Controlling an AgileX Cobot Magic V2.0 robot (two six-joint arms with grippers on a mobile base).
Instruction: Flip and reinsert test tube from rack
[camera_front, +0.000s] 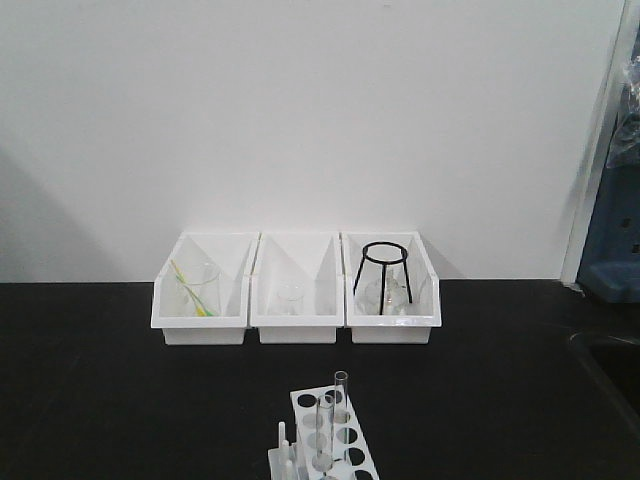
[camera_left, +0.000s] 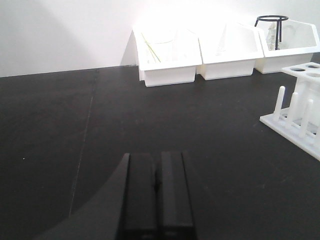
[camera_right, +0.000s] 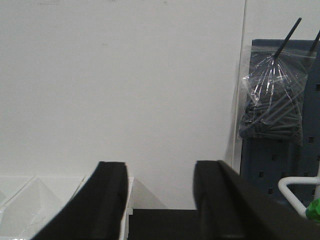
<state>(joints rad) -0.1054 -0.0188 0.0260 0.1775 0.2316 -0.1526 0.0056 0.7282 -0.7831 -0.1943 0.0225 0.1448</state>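
The white rack (camera_front: 330, 442) stands at the near middle of the black table, its pegs on the left side. Two clear test tubes stand upright in its holes: a shorter one (camera_front: 341, 392) at the back and a taller one (camera_front: 324, 432) in front of it. In the left wrist view the rack (camera_left: 299, 114) is at the right edge, ahead and right of my left gripper (camera_left: 157, 160), which is shut, empty and low over the table. My right gripper (camera_right: 161, 170) is open, empty and faces the wall. Neither gripper shows in the front view.
Three white bins (camera_front: 296, 325) stand in a row at the wall. The left one holds a beaker with a yellow-green stick (camera_front: 192, 288), the middle one a small beaker, the right one a black wire tripod (camera_front: 383, 268). A bag of black parts (camera_right: 272, 100) hangs on a blue pegboard at the right.
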